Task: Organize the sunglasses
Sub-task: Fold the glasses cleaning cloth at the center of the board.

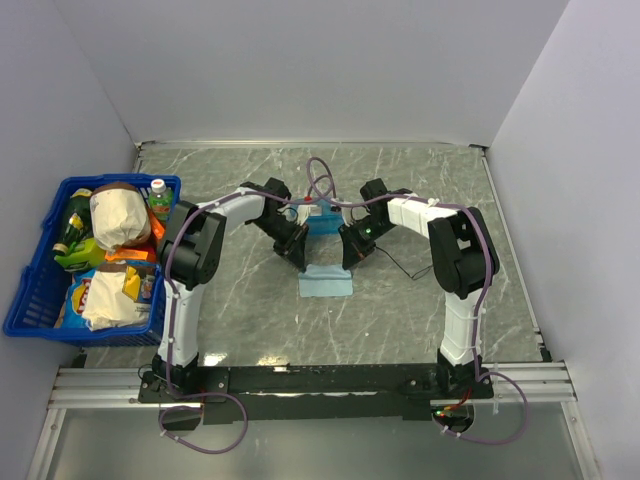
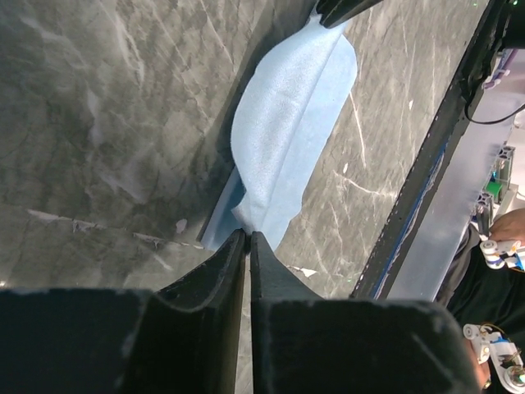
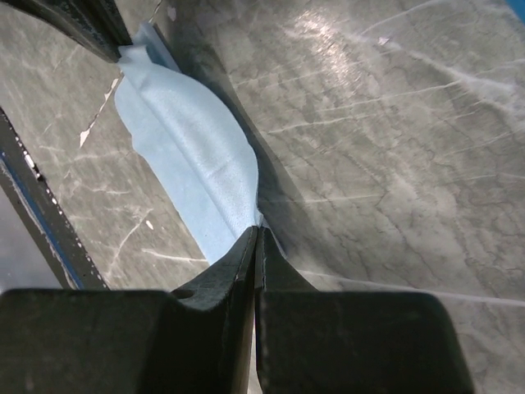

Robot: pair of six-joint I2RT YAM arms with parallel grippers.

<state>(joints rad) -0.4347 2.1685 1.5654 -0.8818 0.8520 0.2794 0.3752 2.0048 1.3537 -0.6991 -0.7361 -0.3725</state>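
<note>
left tool (image 2: pixel 248 236) clamped shut on cloth (image 2: pixel 291 123) corner | right tool (image 3: pixel 257 232) clamped shut on opposite corner; cloth bunched between

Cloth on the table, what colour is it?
The cloth is light blue, clearest in the left wrist view.

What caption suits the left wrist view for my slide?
Close-up: left hand shut on a corner of the blue cloth, right hand holding the far corner.

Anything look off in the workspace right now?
Only the light-blue cloth: it isn't lying flat. The left gripper and right gripper each pinch an opposite end, so it humps up in a ridge between them. Nothing looks spilled or damaged.
</note>
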